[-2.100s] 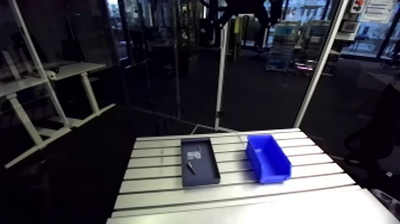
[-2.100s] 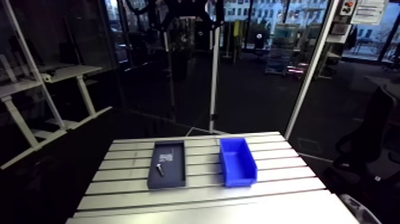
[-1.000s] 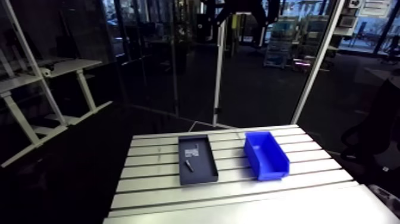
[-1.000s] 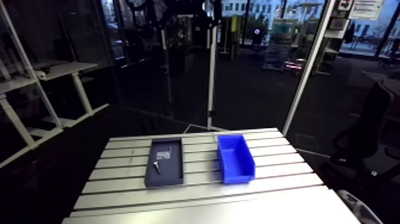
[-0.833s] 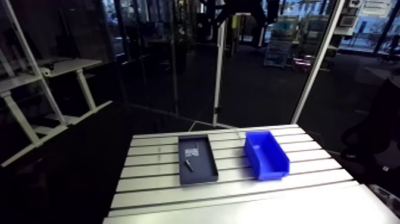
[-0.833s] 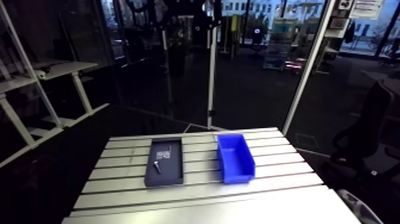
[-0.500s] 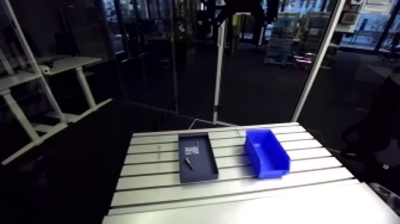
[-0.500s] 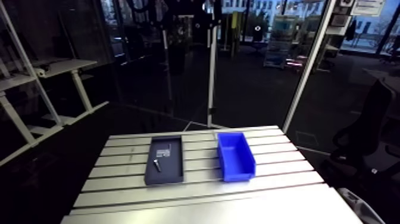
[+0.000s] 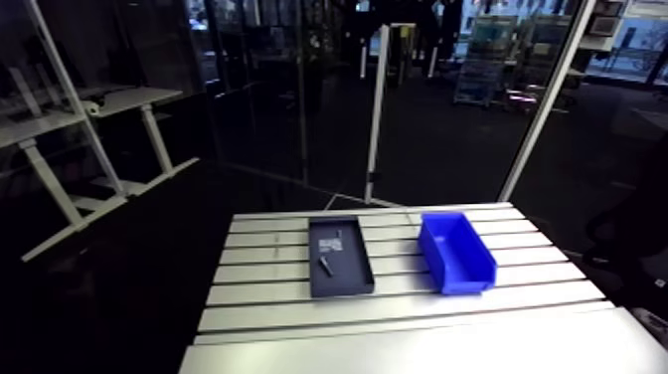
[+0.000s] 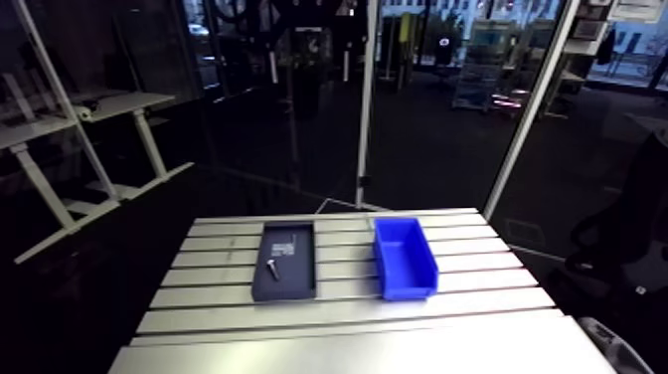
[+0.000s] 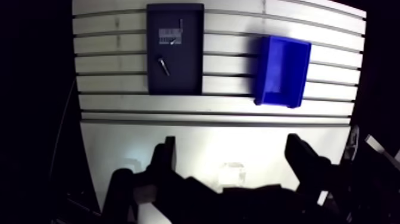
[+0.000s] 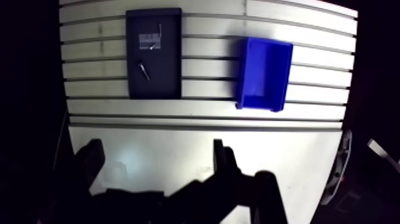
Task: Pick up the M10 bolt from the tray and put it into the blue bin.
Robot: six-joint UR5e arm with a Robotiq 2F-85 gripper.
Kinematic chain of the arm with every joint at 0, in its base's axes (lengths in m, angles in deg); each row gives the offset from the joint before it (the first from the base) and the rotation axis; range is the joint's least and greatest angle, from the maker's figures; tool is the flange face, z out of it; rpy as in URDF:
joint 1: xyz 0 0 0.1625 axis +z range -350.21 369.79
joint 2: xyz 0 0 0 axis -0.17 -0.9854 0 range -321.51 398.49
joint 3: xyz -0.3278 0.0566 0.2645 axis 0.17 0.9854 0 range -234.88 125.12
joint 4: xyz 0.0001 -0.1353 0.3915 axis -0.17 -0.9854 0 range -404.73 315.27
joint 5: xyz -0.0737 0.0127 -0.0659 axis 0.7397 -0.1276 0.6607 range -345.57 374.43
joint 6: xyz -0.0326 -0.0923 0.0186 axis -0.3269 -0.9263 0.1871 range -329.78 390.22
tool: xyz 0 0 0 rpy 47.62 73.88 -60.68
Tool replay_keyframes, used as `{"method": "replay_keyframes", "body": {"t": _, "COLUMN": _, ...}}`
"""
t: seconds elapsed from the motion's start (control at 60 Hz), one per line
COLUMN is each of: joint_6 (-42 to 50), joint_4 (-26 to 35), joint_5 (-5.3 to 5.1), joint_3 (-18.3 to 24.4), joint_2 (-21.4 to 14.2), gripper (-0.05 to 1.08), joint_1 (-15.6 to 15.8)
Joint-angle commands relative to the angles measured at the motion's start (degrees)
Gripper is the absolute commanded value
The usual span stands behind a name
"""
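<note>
A dark rectangular tray (image 11: 175, 77) lies on the slotted table, far ahead of the gripper. In it lies a short dark bolt (image 11: 162, 65) with its pale head away from the gripper, and beyond it a thinner screw (image 11: 176, 39) by a pale label. To the tray's right stands the empty blue bin (image 11: 282, 70). My gripper (image 11: 235, 158) hangs high above the table's near, smooth part. Its two dark fingers (image 11: 167, 156) stand wide apart with nothing between them. In the arm view the tray (image 9: 340, 257), bolt (image 9: 325, 267) and bin (image 9: 456, 252) sit mid-table.
The aluminium table (image 9: 398, 318) has long slots running across it under the tray and bin, and a plain pale plate nearer the arm. Its left edge drops to a dark floor. A slanted metal post (image 9: 376, 109) stands behind the table.
The arm view has shifted and tilted a little, so the camera moved. Tray, bolt and bin lie where they were on the table.
</note>
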Motion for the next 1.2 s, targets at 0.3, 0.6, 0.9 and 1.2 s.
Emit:
{"method": "replay_keyframes", "body": {"t": 0.3, "joint_6": -2.6, "joint_4": -3.3, "joint_5": -0.06, "joint_3": -1.3, "joint_2": 1.4, "gripper": 0.01, "joint_1": 4.2}}
{"method": "replay_keyframes", "body": {"t": 0.6, "joint_6": -5.4, "joint_4": -5.6, "joint_5": 0.03, "joint_3": -3.2, "joint_2": 2.3, "gripper": 0.01, "joint_1": 4.8}}
{"method": "replay_keyframes", "body": {"t": 0.9, "joint_6": -7.4, "joint_4": -8.5, "joint_5": 0.19, "joint_3": -5.8, "joint_2": 3.1, "gripper": 0.01, "joint_1": 6.1}}
{"method": "replay_keyframes", "body": {"t": 1.2, "joint_6": -9.7, "joint_4": -11.3, "joint_5": 0.38, "joint_3": -8.1, "joint_2": 3.1, "gripper": 0.01, "joint_1": 6.7}}
